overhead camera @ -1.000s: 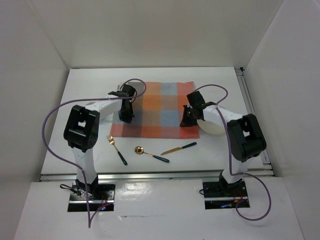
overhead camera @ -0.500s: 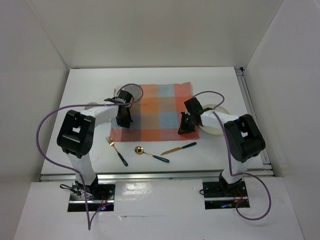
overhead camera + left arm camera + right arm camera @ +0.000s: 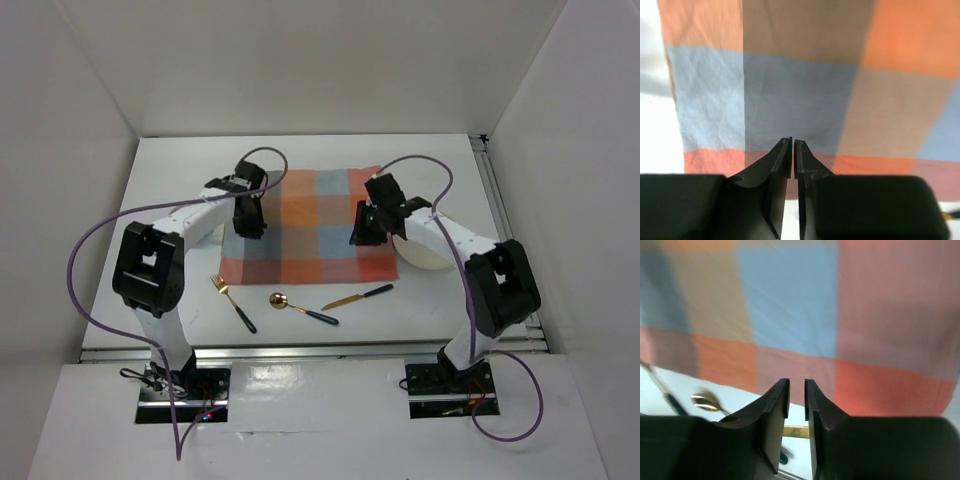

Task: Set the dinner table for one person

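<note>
From above you cannot see either set of jaws, because each wrist covers its own tips. The right arm (image 3: 440, 232) also cuts across the white plate (image 3: 418, 260) just to the right of the right jaws.

Your right wrist camera is soft. The spoon (image 3: 705, 401) is a gold blur down-left of the jaws, and the knife (image 3: 795, 431) shows only as a gold strip between the finger bases.

The left jaws are pressed almost together, with only a hairline slit, and nothing is between them. Their tips sit over the second-nearest band of the checked mat (image 3: 800, 95). You cannot tell whether they touch the cloth.

The right jaws stand a narrow slot apart and hold nothing, with the mat showing through the slot.

The desk (image 3: 420, 160) lies under everything. Its bare white surface shows to the left of the left jaws and on the near side of the right jaws. The fork (image 3: 232, 299) lies there, nearer you than the left jaws.
</note>
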Motion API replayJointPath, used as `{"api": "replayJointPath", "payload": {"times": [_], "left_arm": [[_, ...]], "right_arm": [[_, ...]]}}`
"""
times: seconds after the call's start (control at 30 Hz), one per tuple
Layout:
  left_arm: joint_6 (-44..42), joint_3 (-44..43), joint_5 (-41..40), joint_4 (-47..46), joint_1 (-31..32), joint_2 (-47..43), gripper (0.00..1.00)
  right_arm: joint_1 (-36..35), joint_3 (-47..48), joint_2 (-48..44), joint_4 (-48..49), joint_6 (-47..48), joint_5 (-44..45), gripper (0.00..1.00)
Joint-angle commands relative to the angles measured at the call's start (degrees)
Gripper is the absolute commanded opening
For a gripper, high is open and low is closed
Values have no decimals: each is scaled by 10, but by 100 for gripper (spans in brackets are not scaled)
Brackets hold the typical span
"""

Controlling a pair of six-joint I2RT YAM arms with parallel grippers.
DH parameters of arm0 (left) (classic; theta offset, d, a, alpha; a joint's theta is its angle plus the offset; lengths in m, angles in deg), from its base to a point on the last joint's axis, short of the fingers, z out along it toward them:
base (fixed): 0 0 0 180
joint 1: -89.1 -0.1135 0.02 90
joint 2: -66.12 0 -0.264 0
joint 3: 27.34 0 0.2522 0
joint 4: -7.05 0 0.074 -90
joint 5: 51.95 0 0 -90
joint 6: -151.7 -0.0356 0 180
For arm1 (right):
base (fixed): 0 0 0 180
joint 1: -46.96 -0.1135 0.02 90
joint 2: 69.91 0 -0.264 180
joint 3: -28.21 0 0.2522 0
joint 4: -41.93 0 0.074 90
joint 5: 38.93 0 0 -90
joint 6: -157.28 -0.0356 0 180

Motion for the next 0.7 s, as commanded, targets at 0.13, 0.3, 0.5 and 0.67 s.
{"api": "replayJointPath", "payload": {"times": [0.13, 0.3, 0.5, 0.67], "left_arm": [[-22, -89, 9, 51, 5, -112, 35], [-27, -111, 15, 70, 5, -160, 49], [-27, -111, 67, 59, 5, -174, 49], [-27, -82, 78, 53, 5, -180, 49]], "right_arm": [[-6, 89, -87, -61, 20, 86, 50], [73, 72, -106, -171, -74, 228, 71], [214, -72, -177, -140, -146, 104, 71], [319, -186, -256, -74, -170, 33, 71]]}}
